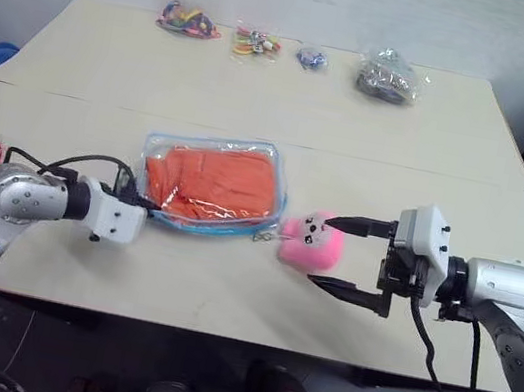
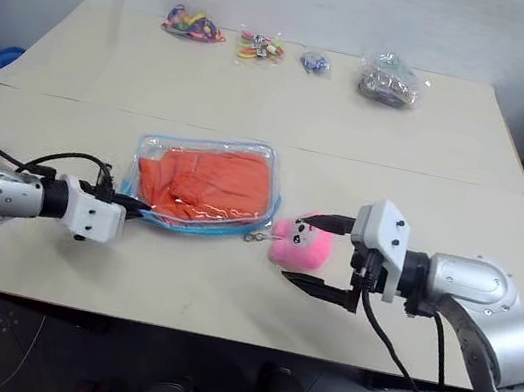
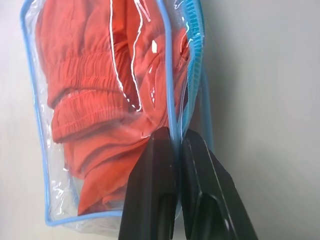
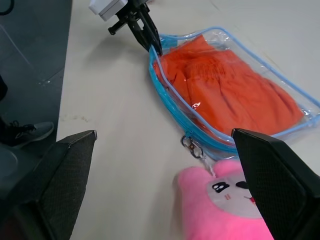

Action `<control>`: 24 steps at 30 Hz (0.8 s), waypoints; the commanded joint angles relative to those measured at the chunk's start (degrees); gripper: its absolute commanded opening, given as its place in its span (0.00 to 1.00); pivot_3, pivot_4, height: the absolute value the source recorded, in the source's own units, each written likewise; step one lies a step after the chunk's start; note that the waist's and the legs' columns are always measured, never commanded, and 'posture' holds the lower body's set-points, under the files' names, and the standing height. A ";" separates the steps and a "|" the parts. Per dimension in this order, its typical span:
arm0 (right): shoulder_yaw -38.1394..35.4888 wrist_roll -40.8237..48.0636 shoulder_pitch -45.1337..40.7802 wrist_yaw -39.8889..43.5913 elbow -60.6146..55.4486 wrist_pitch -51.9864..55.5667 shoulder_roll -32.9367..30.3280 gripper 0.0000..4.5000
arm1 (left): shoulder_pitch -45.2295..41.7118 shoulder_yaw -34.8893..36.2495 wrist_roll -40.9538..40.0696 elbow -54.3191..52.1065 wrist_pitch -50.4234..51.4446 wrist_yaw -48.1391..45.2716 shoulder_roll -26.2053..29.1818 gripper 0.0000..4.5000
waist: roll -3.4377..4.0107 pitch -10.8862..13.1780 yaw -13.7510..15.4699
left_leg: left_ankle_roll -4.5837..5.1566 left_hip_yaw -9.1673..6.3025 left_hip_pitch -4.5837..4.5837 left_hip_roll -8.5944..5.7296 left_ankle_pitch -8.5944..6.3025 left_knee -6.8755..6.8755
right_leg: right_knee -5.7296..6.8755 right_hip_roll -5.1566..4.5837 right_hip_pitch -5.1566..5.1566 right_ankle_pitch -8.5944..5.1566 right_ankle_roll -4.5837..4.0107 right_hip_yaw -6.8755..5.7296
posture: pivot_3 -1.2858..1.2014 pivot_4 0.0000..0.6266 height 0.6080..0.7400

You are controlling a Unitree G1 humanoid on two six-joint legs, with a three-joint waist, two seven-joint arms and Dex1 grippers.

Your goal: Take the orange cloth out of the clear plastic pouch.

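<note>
Bright orange cloth (image 1: 209,183), rumpled with a gathered seam, lay inside the clear plastic pouch (image 1: 277,163), flat on the desk (image 1: 261,84). Left gripper (image 4: 154,46) pinched shut on the pouch's blue edge. Right gripper (image 1: 341,254) spread wide, flanking a pink plush toy (image 1: 312,241).

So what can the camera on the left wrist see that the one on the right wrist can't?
Left wrist view alone: a close look at the left gripper pinching the blue edge of the clear plastic pouch, and the gathered seam of the orange cloth.

Right wrist view alone: the pink plush toy, the metal zipper pull, the right gripper wide open, and a shoe on the floor.

Both: pouch, cloth, left gripper and table.
</note>
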 commanded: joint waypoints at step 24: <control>-5.64 2.48 5.58 -1.80 -4.76 1.68 -1.96 1.00 | -7.81 -3.98 5.95 13.22 -33.51 11.36 1.01 0.05 | -0.02 -0.01 -0.17 | 0.01 0.00 0.01 0.00 0.02 0.00 | 0.05 0.00 0.03 0.02 0.03 -0.03 | 0.52 0.24 1.00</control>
